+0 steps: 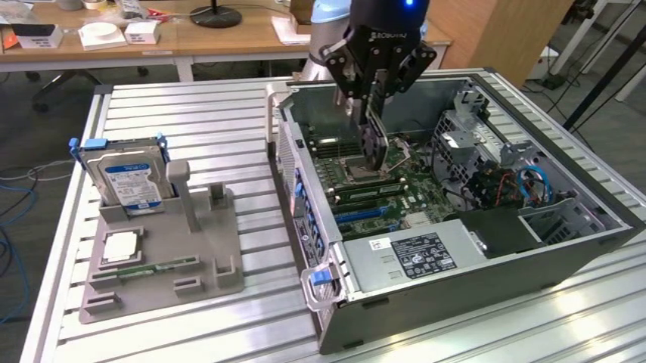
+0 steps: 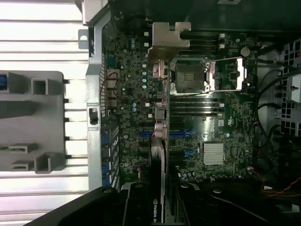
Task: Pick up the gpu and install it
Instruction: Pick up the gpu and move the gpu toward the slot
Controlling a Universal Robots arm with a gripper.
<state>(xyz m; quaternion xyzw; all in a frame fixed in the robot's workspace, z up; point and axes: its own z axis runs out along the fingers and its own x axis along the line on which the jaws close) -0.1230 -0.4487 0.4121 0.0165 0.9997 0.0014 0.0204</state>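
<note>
Now, computer case [image 1: 485, 295]: open on the table [image 1: 202, 106], motherboard [image 1: 404, 193] and power supply [image 1: 419, 253] inside.
Grey stand [image 1: 202, 257]: hard drive [image 1: 126, 178] upright in one slot, memory stick [image 1: 162, 266] lying flat.
Graphics card [image 1: 374, 144]: on edge above the motherboard.
Gripper [image 1: 365, 106]: clamped on the graphics card.
</note>
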